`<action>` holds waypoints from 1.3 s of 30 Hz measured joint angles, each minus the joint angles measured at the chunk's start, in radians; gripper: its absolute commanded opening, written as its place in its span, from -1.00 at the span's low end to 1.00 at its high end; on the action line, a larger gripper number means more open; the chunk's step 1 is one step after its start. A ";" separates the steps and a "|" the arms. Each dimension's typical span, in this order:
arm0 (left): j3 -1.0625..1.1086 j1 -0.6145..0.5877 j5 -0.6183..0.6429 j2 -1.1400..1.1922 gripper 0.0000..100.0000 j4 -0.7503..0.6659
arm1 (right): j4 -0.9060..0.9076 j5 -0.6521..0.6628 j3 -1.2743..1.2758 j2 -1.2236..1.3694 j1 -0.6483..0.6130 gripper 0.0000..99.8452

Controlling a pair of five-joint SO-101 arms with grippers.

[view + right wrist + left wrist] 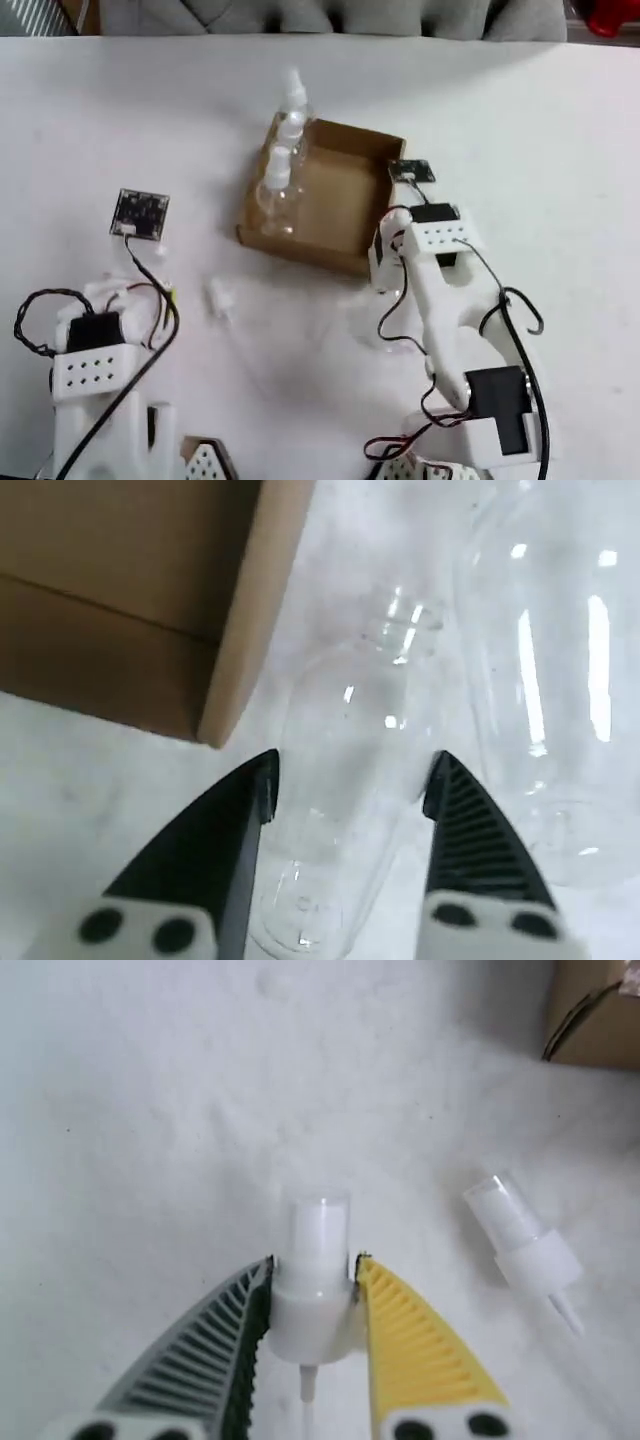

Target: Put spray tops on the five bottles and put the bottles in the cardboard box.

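You see bright, probably overhead light bleaching the white table (100,120), with glints on the clear plastic bottle (350,760).

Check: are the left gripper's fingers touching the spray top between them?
Touching. The left wrist view shows both fingers pressed against the collar of the spray top, with no gap on either side.

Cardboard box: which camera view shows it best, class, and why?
The high view: the whole cardboard box, open, with bottles in it. The right wrist view gives one outer corner, the left wrist view a sliver of brown wall.
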 measured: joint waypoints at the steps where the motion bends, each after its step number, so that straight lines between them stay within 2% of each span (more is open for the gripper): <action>1: 0.000 0.000 0.000 0.000 -0.96 0.000 | 0.017 0.043 -0.002 0.000 0.015 -0.72; 9: 0.000 0.000 0.000 0.000 -0.96 0.000 | 0.146 0.517 -0.009 0.002 0.258 -0.72; 17: 0.017 0.000 0.000 0.000 -0.96 -0.014 | 0.249 0.755 -0.176 0.003 0.605 -0.72; 23: 0.017 0.000 0.000 0.000 -0.96 -0.025 | 0.227 0.807 -0.226 0.006 0.781 -0.69; 27: 0.017 0.000 0.000 0.000 -0.96 -0.025 | 0.149 0.810 -0.224 0.031 0.844 -0.53; 33: 0.017 0.000 0.000 0.000 -0.96 -0.025 | 0.051 0.809 -0.199 0.103 0.847 -0.52; 39: 0.017 0.000 0.000 0.000 -0.96 -0.025 | 0.005 0.717 -0.199 0.124 0.825 -0.48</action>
